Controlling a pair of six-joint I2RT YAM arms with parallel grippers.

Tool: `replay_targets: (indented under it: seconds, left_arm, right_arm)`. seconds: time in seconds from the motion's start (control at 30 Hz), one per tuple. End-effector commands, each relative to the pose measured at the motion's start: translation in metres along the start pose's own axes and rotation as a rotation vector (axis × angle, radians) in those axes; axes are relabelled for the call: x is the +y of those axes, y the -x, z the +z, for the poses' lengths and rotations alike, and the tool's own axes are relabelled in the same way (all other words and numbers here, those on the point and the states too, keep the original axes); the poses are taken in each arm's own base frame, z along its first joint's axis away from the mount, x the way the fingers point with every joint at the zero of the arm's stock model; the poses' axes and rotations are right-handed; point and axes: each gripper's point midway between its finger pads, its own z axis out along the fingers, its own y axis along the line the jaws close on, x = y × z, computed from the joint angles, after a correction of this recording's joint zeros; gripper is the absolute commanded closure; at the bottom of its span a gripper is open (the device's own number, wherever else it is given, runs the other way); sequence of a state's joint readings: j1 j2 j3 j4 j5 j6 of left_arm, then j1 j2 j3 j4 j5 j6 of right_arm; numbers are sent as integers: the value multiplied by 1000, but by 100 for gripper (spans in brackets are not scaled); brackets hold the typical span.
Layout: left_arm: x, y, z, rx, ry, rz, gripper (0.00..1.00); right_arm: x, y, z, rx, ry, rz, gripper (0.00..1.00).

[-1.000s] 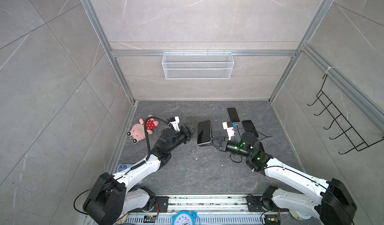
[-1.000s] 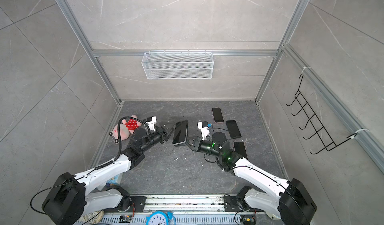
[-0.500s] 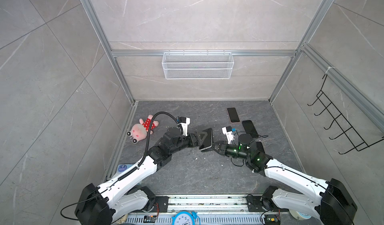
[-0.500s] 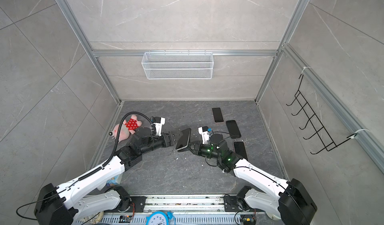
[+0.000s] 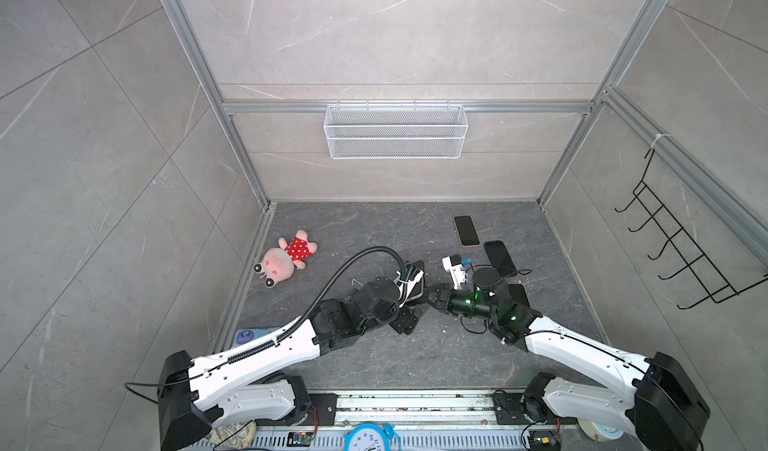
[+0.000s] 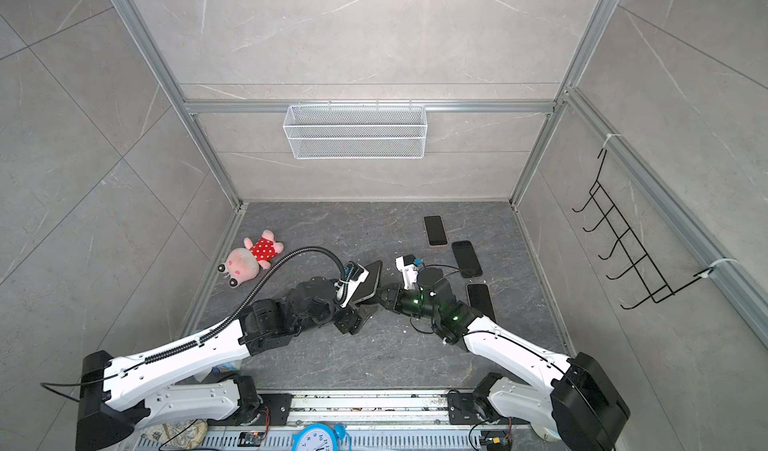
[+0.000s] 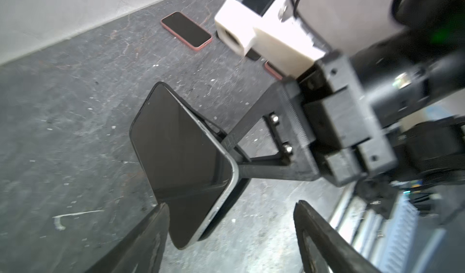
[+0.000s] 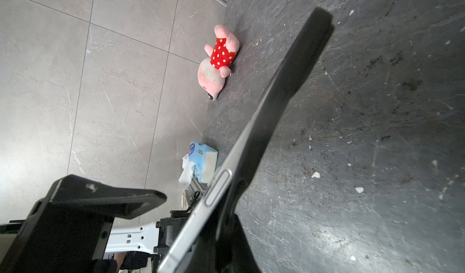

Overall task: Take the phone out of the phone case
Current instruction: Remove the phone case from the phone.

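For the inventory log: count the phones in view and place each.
4. The cased phone is tilted up in the right gripper, mid-table. A pink-edged phone and a black phone lie back right. A fourth phone lies partly under the right arm. More may hide.

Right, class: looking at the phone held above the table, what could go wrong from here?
The right gripper pinches the phone by one edge, off the table; it may slip and fall. The left gripper, open at its corner, might clamp phone and case together, so nothing separates.
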State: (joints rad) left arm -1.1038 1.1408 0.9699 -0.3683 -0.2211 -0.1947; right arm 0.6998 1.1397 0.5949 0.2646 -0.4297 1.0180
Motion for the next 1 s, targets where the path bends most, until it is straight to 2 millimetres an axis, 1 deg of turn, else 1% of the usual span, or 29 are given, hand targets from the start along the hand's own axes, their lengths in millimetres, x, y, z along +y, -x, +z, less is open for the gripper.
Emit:
replay_targets:
  seconds: [0.0,0.17,0.3,0.4,0.53,0.7,0.77,0.87,0.97]
  left_arm:
    - [18,3,0,24,133,103,23]
    - [31,7,-3,7,213,108,30]
    - [33,10,-4,-9,226,112,35]
    - [32,10,-2,-3,224,125,39]
    - [32,7,5,8,229,138,50]
    - [21,6,14,-5,176,144,64]
    - [18,4,18,-6,160,144,72]
    - [15,0,22,-13,138,130,77]
    - [13,-4,25,-11,128,122,86]
  right_arm:
    - [21,10,-2,-24,70,-32,100]
    - [19,8,-1,-15,67,-30,100]
    - [18,6,0,-5,71,-29,100]
    - [17,4,0,-1,75,-25,100]
    - [18,3,2,7,84,-18,100]
    - [19,2,4,15,96,-7,100]
    - [18,1,4,18,97,-4,100]
    - [19,0,3,20,100,-3,100]
    - [20,0,2,24,100,-4,100]
